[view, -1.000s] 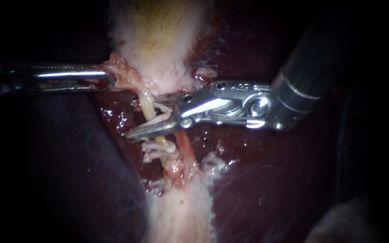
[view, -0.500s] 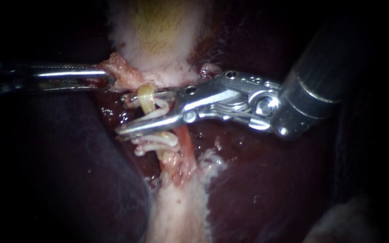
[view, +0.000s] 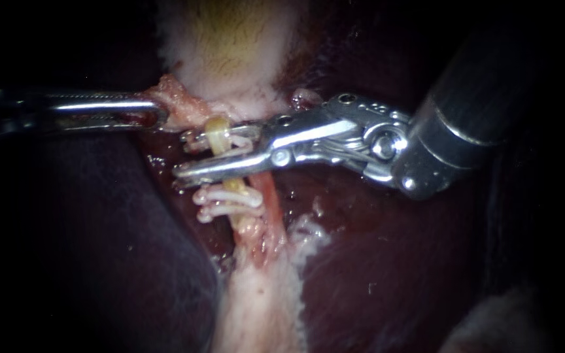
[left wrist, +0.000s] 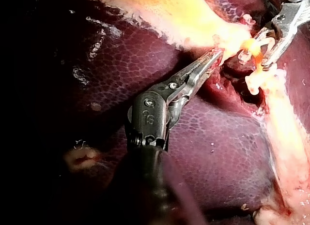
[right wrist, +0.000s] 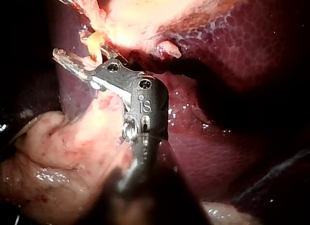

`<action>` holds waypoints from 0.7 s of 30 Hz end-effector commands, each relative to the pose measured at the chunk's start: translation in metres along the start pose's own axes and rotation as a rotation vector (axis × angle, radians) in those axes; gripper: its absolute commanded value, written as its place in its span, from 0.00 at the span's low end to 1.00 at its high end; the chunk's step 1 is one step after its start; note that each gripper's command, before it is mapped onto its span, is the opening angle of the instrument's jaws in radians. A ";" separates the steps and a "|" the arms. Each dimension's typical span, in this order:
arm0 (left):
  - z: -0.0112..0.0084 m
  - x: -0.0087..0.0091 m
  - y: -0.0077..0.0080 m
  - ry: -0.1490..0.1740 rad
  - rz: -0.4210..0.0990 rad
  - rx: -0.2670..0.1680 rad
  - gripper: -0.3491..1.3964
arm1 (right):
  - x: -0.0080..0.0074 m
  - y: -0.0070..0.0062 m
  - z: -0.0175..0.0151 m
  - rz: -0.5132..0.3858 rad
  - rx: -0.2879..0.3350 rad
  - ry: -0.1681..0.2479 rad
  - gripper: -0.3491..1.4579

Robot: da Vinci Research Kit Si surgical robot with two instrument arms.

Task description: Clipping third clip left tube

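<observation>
The left tube [view: 218, 129] is a pale yellow strand running down from the gallbladder [view: 230, 46]. My right instrument [view: 182, 155] comes in from the upper right. Its jaws straddle this tube just under the gallbladder's neck and are pressed onto a white clip [view: 235, 148] between them. Two white clips [view: 227, 201] sit lower on the same tube. A pink right tube [view: 269, 196] runs beside it. My left instrument [view: 159, 115] is shut on ragged pink tissue [view: 176, 101] at the gallbladder's neck. The right wrist view shows the jaws [right wrist: 72, 60] around the yellow tube [right wrist: 95, 43].
Dark red liver [view: 393, 261] surrounds the tubes on both sides. A whitish band of tissue [view: 263, 307] continues below the clips. In the left wrist view my left instrument [left wrist: 217, 54] holds tissue beside the right instrument's jaws [left wrist: 271, 46].
My right instrument has moved up along the left tube, from near the lower clips to just under the gallbladder's neck. Its jaws have narrowed onto the clip. The left instrument has held still.
</observation>
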 end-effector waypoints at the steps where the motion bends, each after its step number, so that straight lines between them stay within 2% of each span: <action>1: 0.0000 0.0000 0.0000 0.000 -0.001 0.000 0.00 | 0.0000 0.0000 -0.0001 0.001 -0.002 0.001 0.24; 5: 0.0000 0.0000 0.0000 0.000 -0.001 0.000 0.00 | -0.0001 0.0000 -0.0004 0.043 -0.007 0.000 0.14; 8: 0.0000 0.0000 0.0000 0.000 -0.001 0.000 0.00 | -0.0002 0.0001 -0.0009 0.079 -0.007 -0.006 0.00; 14: 0.0000 0.0000 0.0000 0.000 -0.001 0.000 0.00 | -0.0005 0.0003 -0.0017 0.100 -0.043 -0.046 0.00; 21: 0.0000 0.0000 0.0000 0.000 -0.001 0.000 0.00 | -0.0008 0.0004 -0.0017 0.099 -0.045 -0.052 0.00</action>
